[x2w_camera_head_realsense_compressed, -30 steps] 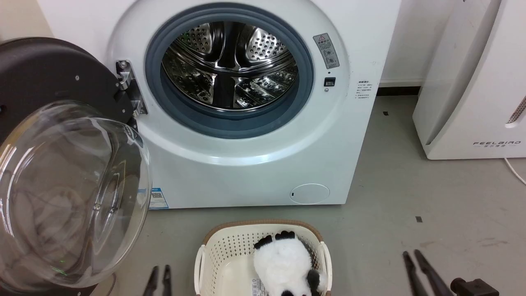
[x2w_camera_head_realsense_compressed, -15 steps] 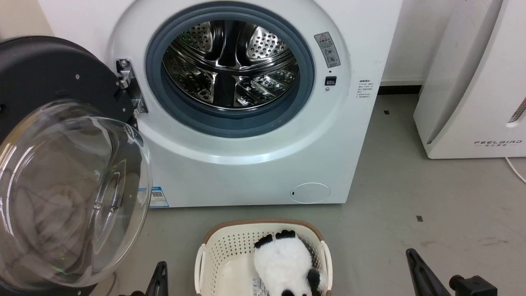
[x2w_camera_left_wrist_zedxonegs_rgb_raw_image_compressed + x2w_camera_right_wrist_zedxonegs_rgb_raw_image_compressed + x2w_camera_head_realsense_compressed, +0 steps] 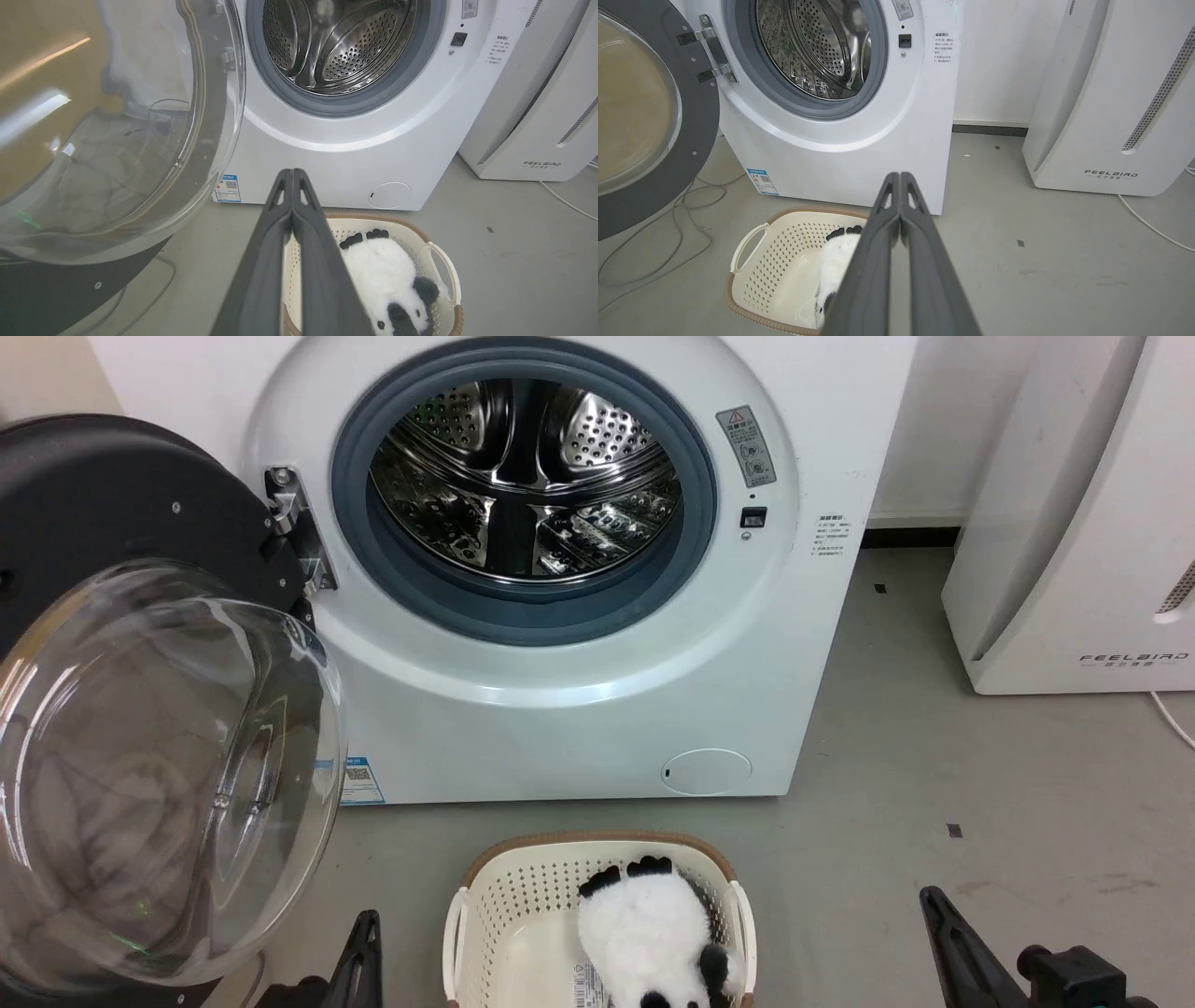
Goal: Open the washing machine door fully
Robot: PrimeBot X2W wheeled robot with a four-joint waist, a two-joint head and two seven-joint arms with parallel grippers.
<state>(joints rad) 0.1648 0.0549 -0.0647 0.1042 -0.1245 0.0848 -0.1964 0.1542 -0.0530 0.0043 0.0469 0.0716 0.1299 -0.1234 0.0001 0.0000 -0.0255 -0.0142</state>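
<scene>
The white washing machine (image 3: 560, 709) (image 3: 355, 154) (image 3: 840, 158) stands with its steel drum mouth uncovered. Its door (image 3: 140, 728) (image 3: 107, 140) (image 3: 640, 116) is swung wide to the left on the metal hinge (image 3: 294, 532), its domed glass bulging toward me, the dark inner face behind it. My left gripper (image 3: 366, 933) (image 3: 293, 179) is shut, empty, low over the floor, right of the door's lower edge and apart from it. At the lower right my right gripper (image 3: 934, 910) (image 3: 897, 184) is shut and empty too, well clear of the machine.
A cream laundry basket (image 3: 485, 915) (image 3: 439, 261) (image 3: 761, 261) with a panda plush (image 3: 644, 933) sits on the floor before the machine, between my grippers. A white FEELBIRD appliance (image 3: 1074, 523) stands at the right. Grey cables (image 3: 668, 224) lie under the door.
Both grippers have closed, their fingers coming together. The door and basket have not moved; the picture shifted only slightly.
</scene>
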